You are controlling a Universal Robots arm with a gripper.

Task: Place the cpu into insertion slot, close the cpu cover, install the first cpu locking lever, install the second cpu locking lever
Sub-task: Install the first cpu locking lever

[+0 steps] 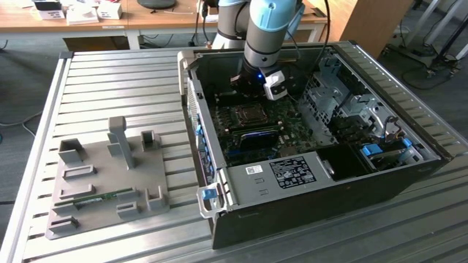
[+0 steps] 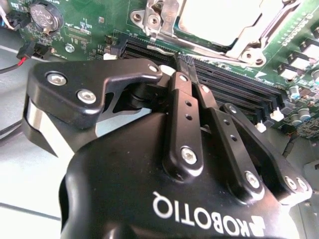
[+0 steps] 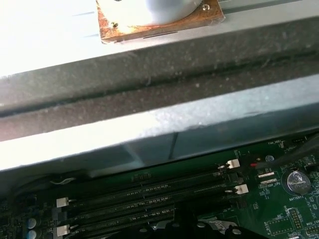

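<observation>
In the exterior view my gripper (image 1: 247,96) hangs inside the open computer case, just behind the insertion slot (image 1: 249,114) on the green motherboard (image 1: 292,131). In the second wrist view the cpu (image 2: 214,17) lies as a pale silvery square in the slot. The cpu cover (image 2: 249,42) lies flat around it as a metal frame. My gripper (image 2: 182,62) is over the long black memory slots (image 2: 239,84) beside the socket. Its black links converge to a point, shut, with nothing visible between them. A thin metal locking lever (image 2: 199,47) runs along the frame's near edge.
The case walls (image 1: 192,109) close in the motherboard, with drive cages (image 1: 343,104) on the exterior view's right. A grey fixture plate (image 1: 109,175) holding a small green module lies on the slatted table. A coin battery (image 3: 295,181) and memory slots (image 3: 149,199) lie below the case wall in the first wrist view.
</observation>
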